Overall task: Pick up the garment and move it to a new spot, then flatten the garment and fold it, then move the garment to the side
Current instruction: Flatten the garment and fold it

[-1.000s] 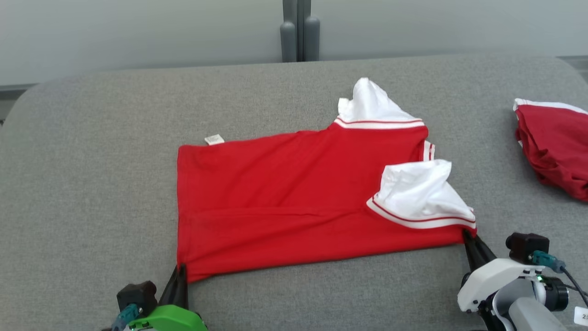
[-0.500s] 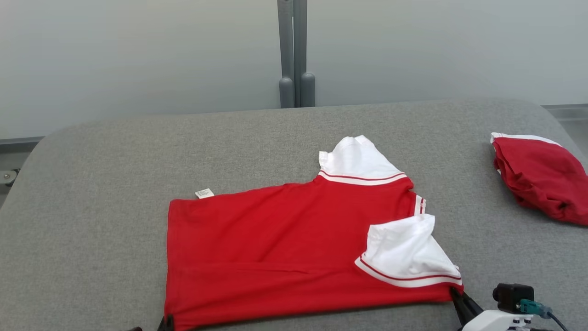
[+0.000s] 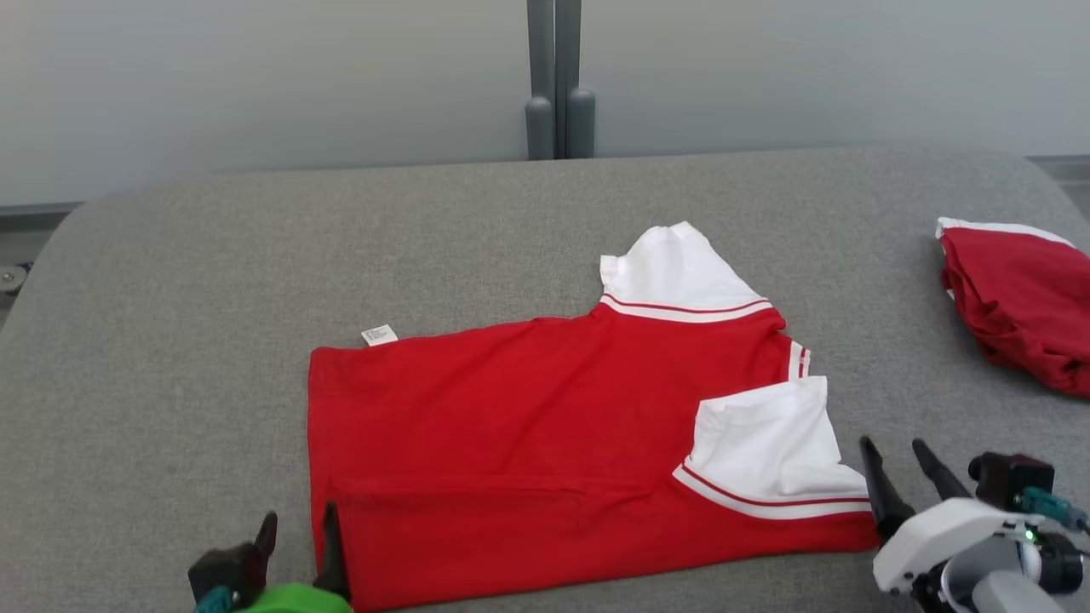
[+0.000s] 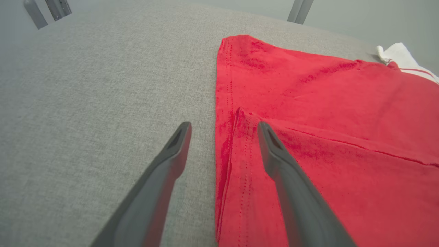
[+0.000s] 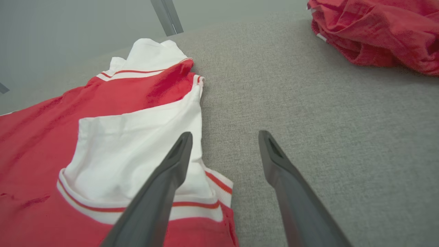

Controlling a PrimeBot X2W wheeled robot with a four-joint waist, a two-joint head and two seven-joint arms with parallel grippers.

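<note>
A red short-sleeved garment [image 3: 528, 443] lies flat near the middle of the grey, felt-like counter [image 3: 213, 298] in front of you. Its long axis runs side to side in the head view, with the straight hem toward your robot's left and the shoulder end toward its right. The cloth is a soft matte knit, and a crease runs along its near edge where a strip looks doubled over. One white sleeve [image 3: 668, 272], trimmed with a thin red stripe, points away from you. The other white sleeve [image 3: 766, 451] is folded inward onto the red body. A small white label [image 3: 378, 335] pokes out at the far hem corner. Your left gripper [image 3: 300, 512] is open and holds nothing; it straddles the near hem corner, with one finger over red cloth and one over bare counter. Your right gripper [image 3: 892, 444] is also open and empty, just beside the near shoulder corner. Whether either fingertip touches the cloth cannot be told. A second red garment [image 3: 1022, 315] lies crumpled well apart, at the counter's right edge.
</note>
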